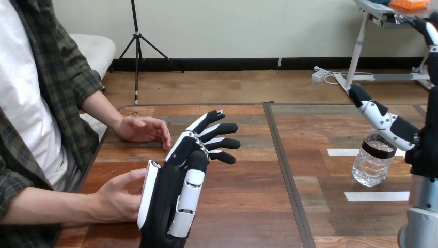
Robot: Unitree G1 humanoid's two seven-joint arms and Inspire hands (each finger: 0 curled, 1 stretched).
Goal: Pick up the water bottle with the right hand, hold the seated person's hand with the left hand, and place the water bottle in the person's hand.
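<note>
Clear plastic water bottle (372, 164) stands upright on the wooden table (248, 206), just left of the right hand (392, 125), whose fingers point up. The left hand (175, 191), fingers splayed, waits beside the person's nearer hand (119, 199).

2 white strips (376, 196), perhaps tape, on the wooden table (248, 206), right side

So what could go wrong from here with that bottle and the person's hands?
1. The right hand is open, its fingers pointing up, to the right of the water bottle rather than round it; a clumsy close might tip it over.
2. The left hand is open beside the person's lower hand, not holding it; closing carelessly might pinch it or miss.
</note>
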